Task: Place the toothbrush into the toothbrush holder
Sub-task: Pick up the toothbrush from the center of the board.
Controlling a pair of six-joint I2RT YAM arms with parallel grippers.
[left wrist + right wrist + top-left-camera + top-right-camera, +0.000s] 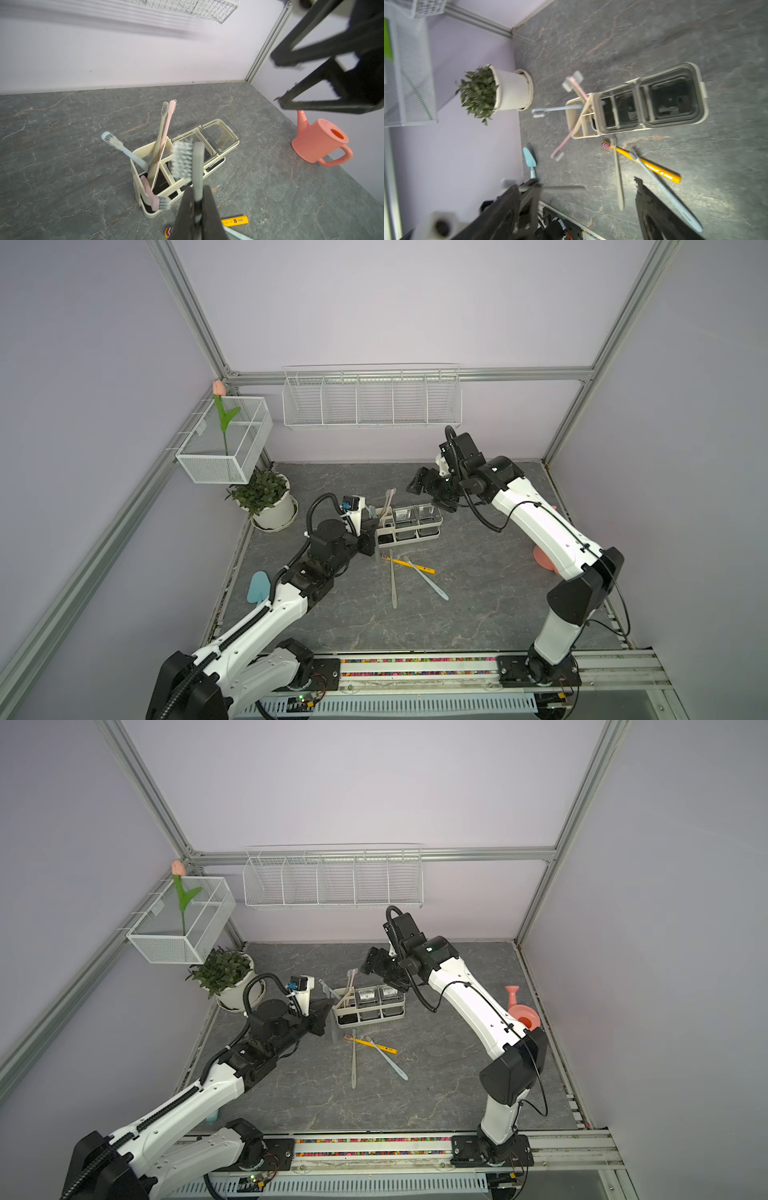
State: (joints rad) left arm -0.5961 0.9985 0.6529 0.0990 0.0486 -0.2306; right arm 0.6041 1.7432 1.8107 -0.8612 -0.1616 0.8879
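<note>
My left gripper (198,190) is shut on a grey toothbrush (197,166), bristle head up, just off the cream end of the toothbrush holder (220,124). In both top views the left gripper (371,537) (322,1017) sits at the holder's (409,541) (370,1022) left end, the grey toothbrush (377,556) (334,1032) upright in the jaws. The cream bin holds beige, pink and light blue brushes; another pink one (149,193) tips out head up. My right gripper (430,493) (384,971) (579,193) hovers open and empty over the clear cups.
Yellow (415,566), grey (392,585) and light blue (428,585) toothbrushes lie crossed on the stone top in front of the holder. A potted plant (266,497) stands back left, a pink watering can (521,1011) right, a blue trowel (258,587) left. Wire basket (372,402) and mesh box (226,443) hang on the walls.
</note>
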